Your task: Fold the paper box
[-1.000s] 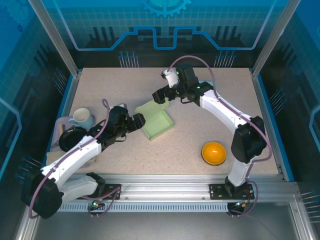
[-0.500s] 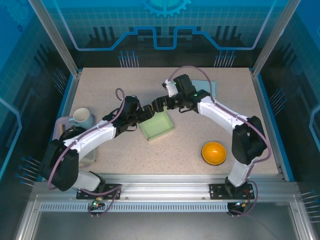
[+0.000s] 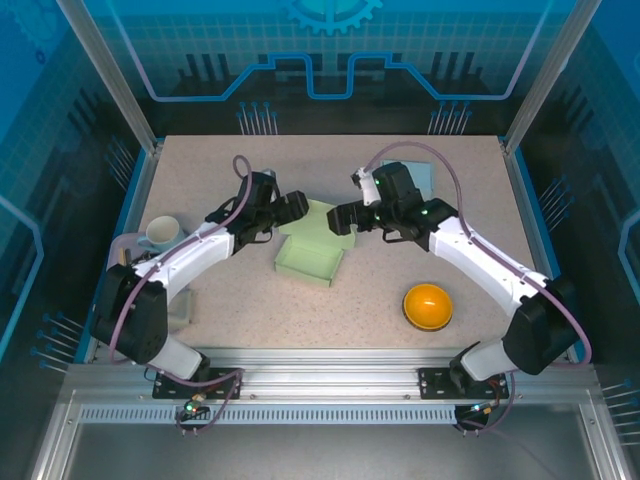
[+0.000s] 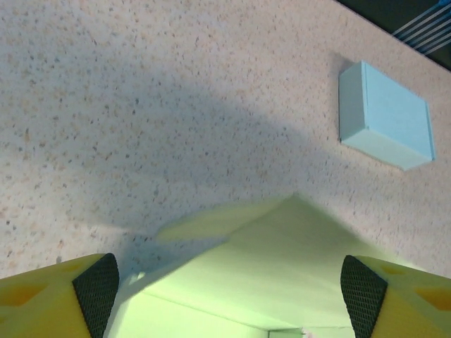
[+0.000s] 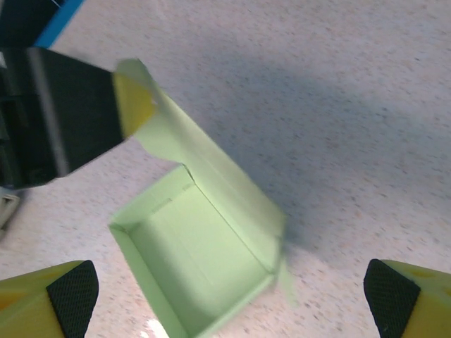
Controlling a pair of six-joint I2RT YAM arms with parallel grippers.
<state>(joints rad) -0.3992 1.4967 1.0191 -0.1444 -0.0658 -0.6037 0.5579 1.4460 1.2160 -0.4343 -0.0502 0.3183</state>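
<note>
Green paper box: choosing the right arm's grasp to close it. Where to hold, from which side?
Best grip the lid flap by its free edge, coming from the right so the right gripper straddles the thin sheet. It stands tilted above the tray, and the left gripper sits at its other corner.

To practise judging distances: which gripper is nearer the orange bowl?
Right. The right gripper hangs behind and left of the orange bowl, beside the green box; the left gripper is farther left, at the box's raised flap.
</note>
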